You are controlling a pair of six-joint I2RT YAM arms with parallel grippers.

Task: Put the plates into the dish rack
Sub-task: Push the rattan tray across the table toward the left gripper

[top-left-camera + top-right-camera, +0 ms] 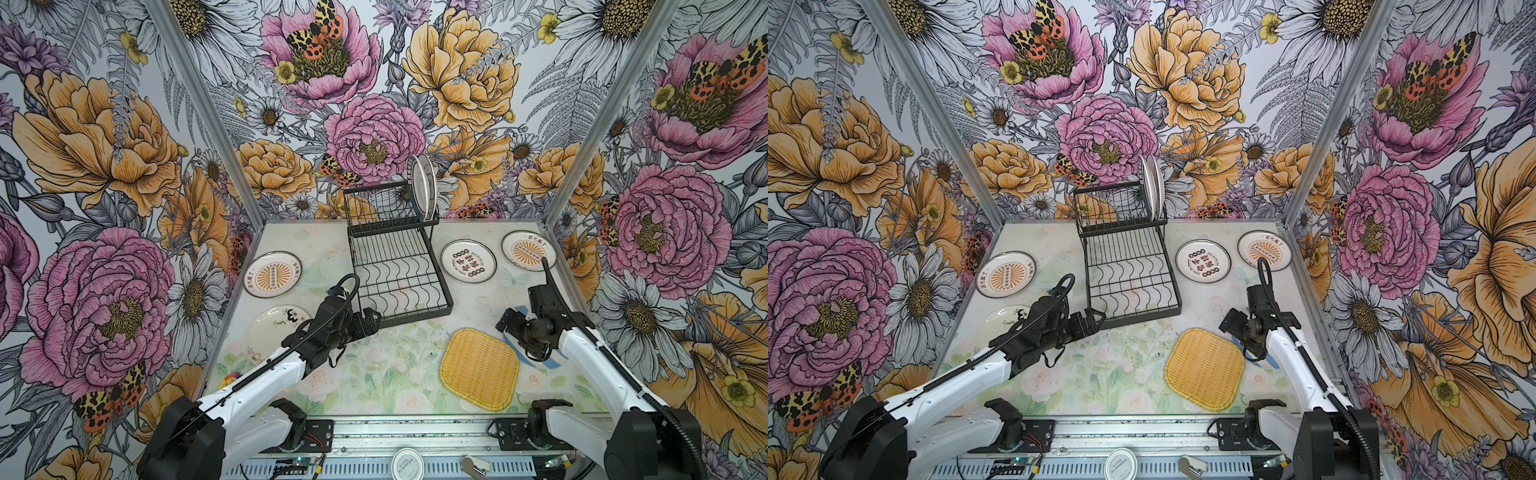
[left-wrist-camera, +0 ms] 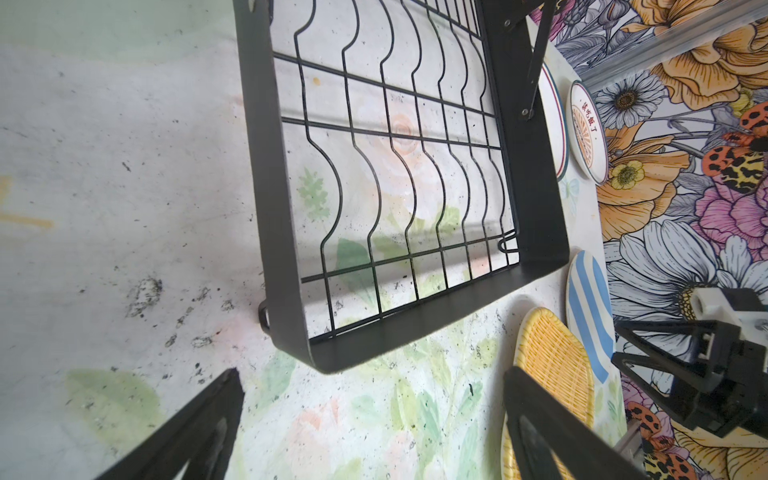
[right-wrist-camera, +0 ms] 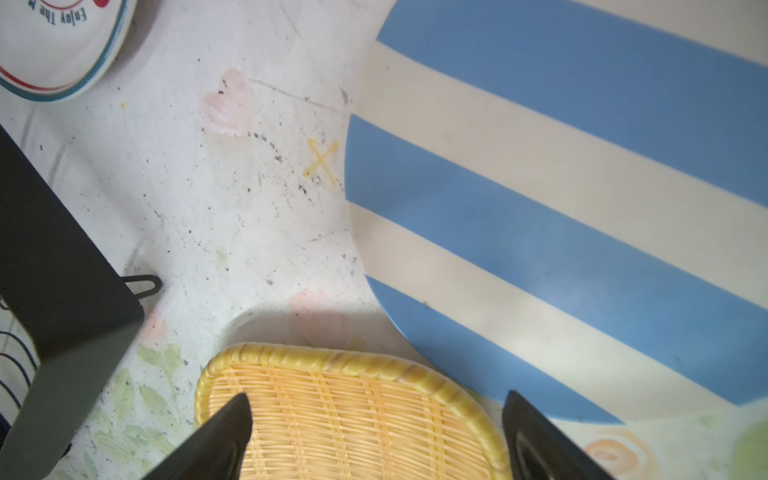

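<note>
Two plates (image 1: 424, 187) stand on edge at the right end of the dish rack's (image 1: 415, 316) raised tier; the others lie flat on the tabletop (image 1: 374, 374). The left tool (image 1: 371, 321), jaws spread and holding nothing, hangs just off the rack's near left corner. The right tool (image 1: 503, 325), likewise released, sits above the far edge of the yellow woven plate (image 1: 480, 370), just beside the blue-striped plate (image 3: 582, 208). A bare strip of tabletop separates the rack's front edge from the woven plate. Two sunburst plates (image 1: 272, 274) (image 1: 528, 250) hug the side walls.
</note>
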